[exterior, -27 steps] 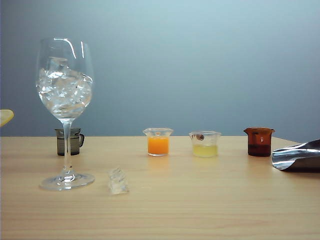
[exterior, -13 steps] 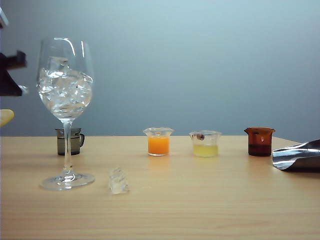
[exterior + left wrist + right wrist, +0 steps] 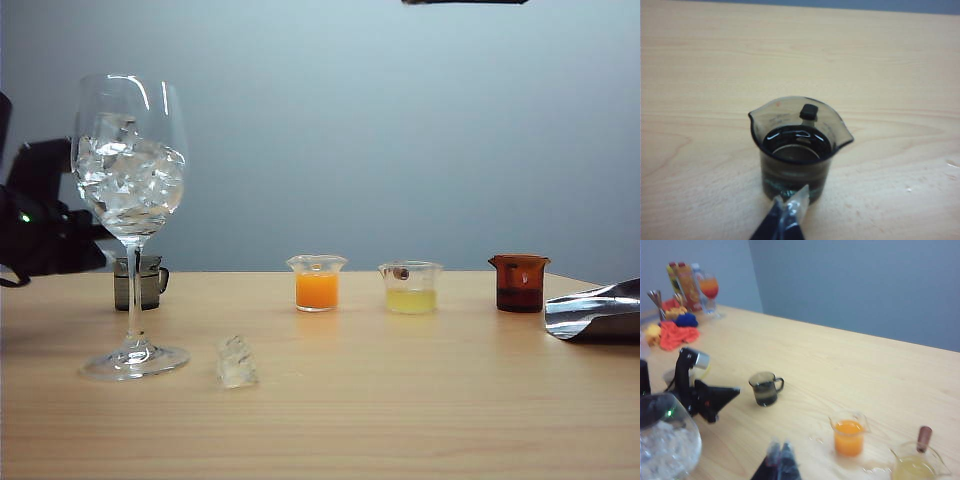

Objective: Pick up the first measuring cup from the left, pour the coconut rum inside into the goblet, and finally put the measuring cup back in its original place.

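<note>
The first measuring cup from the left [image 3: 795, 150] is smoky grey with a dark handle and stands on the table. The clear coconut rum [image 3: 797, 144] sits inside it. In the exterior view this cup [image 3: 140, 283] is partly hidden behind the goblet's stem. The goblet [image 3: 130, 170] is tall and full of ice. My left gripper [image 3: 789, 201] is shut and empty, its tips low and just short of the cup's wall; in the right wrist view the left gripper [image 3: 734, 390] points at the cup [image 3: 765, 389]. My right gripper [image 3: 780, 447] hovers shut and empty above the table between the goblet bowl [image 3: 665, 440] and the orange cup.
To the right of the cup stand an orange-liquid cup [image 3: 317, 283], a pale yellow cup [image 3: 410, 288] and an amber-brown cup [image 3: 518, 284]. A loose ice cube [image 3: 236, 362] lies by the goblet's foot. A metal scoop [image 3: 595, 312] lies at the right edge. Bottles and cloths [image 3: 680, 315] sit far off.
My left arm has come in from the left edge and dropped low behind the goblet, toward the grey cup. A dark piece of arm now shows at the exterior view's top edge.
</note>
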{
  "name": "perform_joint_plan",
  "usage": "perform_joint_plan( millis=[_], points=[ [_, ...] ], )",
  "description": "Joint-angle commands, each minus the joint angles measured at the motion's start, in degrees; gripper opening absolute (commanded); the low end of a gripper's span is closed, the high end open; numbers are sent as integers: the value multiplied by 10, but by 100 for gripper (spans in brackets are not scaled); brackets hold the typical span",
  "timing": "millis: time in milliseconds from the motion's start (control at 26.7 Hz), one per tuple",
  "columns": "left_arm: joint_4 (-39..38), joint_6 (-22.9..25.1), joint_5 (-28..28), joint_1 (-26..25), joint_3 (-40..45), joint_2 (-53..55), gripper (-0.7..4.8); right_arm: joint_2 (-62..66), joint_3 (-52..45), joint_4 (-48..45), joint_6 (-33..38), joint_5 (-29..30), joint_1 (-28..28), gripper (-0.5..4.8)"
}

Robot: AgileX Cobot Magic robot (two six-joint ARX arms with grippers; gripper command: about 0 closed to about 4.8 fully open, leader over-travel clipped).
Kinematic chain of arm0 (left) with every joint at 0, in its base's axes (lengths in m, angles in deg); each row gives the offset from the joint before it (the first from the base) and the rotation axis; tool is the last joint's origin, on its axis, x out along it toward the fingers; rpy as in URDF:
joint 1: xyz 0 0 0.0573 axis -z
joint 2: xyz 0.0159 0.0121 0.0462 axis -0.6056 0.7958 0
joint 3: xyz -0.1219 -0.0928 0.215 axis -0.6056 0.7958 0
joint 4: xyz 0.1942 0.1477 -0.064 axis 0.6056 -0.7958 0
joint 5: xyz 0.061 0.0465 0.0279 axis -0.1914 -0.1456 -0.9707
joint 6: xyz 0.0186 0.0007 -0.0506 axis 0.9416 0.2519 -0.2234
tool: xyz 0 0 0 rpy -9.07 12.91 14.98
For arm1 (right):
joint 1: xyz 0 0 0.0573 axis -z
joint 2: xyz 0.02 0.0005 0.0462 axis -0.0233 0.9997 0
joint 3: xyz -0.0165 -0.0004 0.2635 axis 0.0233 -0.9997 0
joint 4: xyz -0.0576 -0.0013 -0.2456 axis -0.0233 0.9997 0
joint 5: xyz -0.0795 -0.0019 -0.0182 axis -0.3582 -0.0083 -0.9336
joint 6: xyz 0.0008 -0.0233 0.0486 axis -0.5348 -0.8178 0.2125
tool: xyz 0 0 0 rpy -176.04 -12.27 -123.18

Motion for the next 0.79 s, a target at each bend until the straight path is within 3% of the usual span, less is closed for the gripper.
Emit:
perform_joint_plan(
  millis=[37,112,187,411,523,785],
  points=[
    [7,2,20,0,-41,44,147,3,3,4,-21,-1,0,-9],
    [7,2,19,0,-56,63,242,9,3,4,-21,-1,1,-9],
    [7,2,17,0,-62,74,291,16,3,4,-21,-1,1,-9],
    [13,2,17,0,-64,85,314,26,3,4,-21,-1,2,-9],
    [26,2,17,0,-80,99,456,31,3,5,-21,-1,3,-9],
    [24,-6,17,0,-153,162,468,33,3,13,-39,-1,3,-9]
  ],
)
